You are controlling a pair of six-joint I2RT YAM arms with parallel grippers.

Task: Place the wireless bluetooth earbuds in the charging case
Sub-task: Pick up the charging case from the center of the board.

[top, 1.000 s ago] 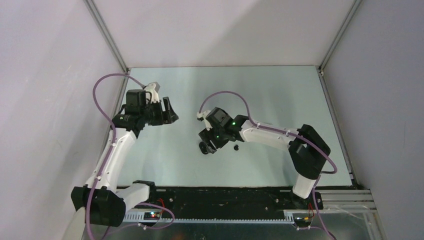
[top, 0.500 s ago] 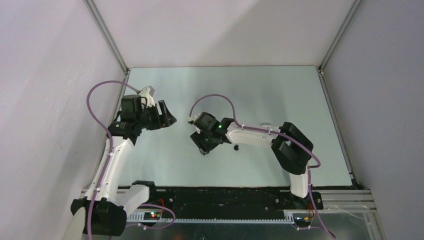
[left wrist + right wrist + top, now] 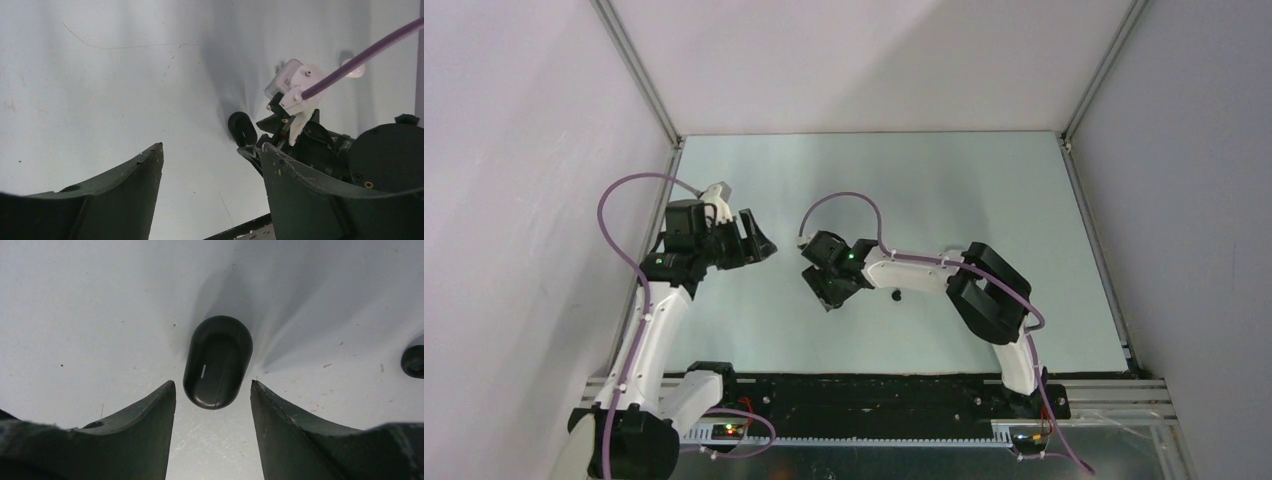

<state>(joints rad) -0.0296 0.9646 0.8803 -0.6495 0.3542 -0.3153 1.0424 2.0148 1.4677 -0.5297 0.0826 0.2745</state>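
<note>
Presently my right gripper (image 3: 212, 385) hangs open, tips flanking one end of the charging case (image 3: 217, 362) lying flat on the table (image 3: 984, 180), lined up to pinch its sides; one black earbud (image 3: 414, 361) waits just right of it, my left gripper (image 3: 211, 146) open and empty at left.

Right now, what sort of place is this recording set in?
Probably a lab robot test cell: plain white walls and aluminium framing box in a bare pale table, with the left arm and right arm bolted to a black rail.
</note>
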